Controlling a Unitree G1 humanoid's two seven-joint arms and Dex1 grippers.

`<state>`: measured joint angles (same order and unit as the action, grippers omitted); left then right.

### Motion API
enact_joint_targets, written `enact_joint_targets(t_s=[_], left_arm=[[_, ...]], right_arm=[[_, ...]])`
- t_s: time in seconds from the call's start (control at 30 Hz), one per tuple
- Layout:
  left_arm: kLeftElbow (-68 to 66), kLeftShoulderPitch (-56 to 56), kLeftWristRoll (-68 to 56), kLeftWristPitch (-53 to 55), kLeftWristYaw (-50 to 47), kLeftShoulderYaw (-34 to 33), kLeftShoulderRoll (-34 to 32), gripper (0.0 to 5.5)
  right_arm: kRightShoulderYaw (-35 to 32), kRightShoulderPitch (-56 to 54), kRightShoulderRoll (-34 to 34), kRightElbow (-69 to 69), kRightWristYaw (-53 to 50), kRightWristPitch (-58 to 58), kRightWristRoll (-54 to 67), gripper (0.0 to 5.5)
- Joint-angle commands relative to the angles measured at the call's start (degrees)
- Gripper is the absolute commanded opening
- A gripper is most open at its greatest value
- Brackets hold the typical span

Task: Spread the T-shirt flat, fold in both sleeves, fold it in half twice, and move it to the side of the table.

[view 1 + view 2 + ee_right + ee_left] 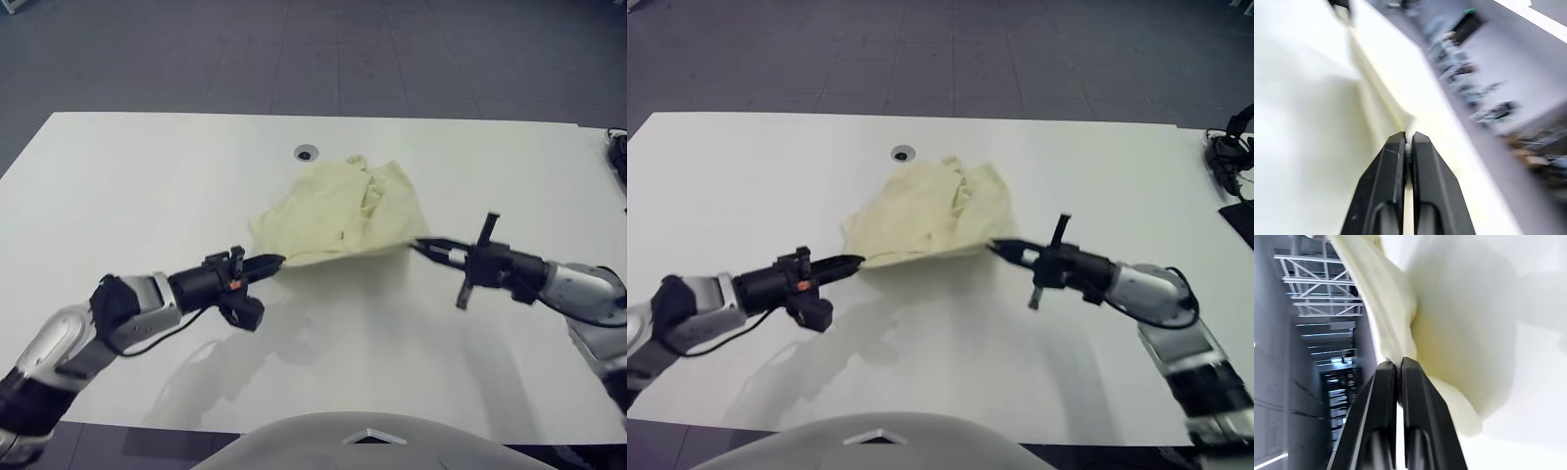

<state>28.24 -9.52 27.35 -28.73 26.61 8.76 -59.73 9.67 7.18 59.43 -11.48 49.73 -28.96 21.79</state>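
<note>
Floor: you see a dark grey tiled floor (294,49) past the far edge of the table
Table: your table (147,196) is big, white and flat; it takes up most of what you see from the head
T-shirt: the T-shirt (338,211) is pale yellow; it sits near the middle of the table, a little toward the far side; it is bunched up and full of wrinkles, not flat; its far part lies on the table; its near edge runs in a tight line from one gripper to the other, with a shadow on the table under it
Left gripper: your left gripper (277,261) is at the near left corner of the T-shirt; in the left wrist view its two black fingers (1383,396) are pressed together and they pinch the cloth at their tips; the cloth hangs away from them in a soft fold
Right gripper: your right gripper (419,245) is at the near right corner of the T-shirt; in the right wrist view its fingers (1393,161) are squeezed tight on a thin bit of the yellow edge
Black thing: a black thing (1225,157) lies at the far right edge of the table, well apart from the T-shirt; you cannot tell what it is
Hole: a small round hole (307,152) sits in the table just past the far left side of the T-shirt
</note>
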Motion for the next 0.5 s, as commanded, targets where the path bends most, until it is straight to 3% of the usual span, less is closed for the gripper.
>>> enact_joint_targets(t_s=[0.03, 0.33, 0.37, 0.5], left_arm=[[12.1, -15.2, -3.4, 5.1, 9.5, -0.8, -3.4, 0.0], [16.8, -26.0, -5.5, 11.6, 21.5, 3.8, -3.2, 0.0], [17.6, -26.4, -6.3, 12.3, 22.2, 3.9, -3.0, 0.0], [18.2, -26.8, -7.4, 14.0, 24.1, 4.4, -2.3, 0.0]], right_arm=[[4.4, 13.6, 9.3, -14.8, 9.4, 9.0, 2.5, 0.0], [7.2, 17.4, 7.1, -18.9, 14.4, 16.3, -1.0, 0.0], [6.9, 16.9, 6.2, -18.7, 14.2, 16.5, -1.3, 0.36], [6.1, 14.3, 2.8, -18.1, 13.0, 18.5, -1.5, 0.95]])
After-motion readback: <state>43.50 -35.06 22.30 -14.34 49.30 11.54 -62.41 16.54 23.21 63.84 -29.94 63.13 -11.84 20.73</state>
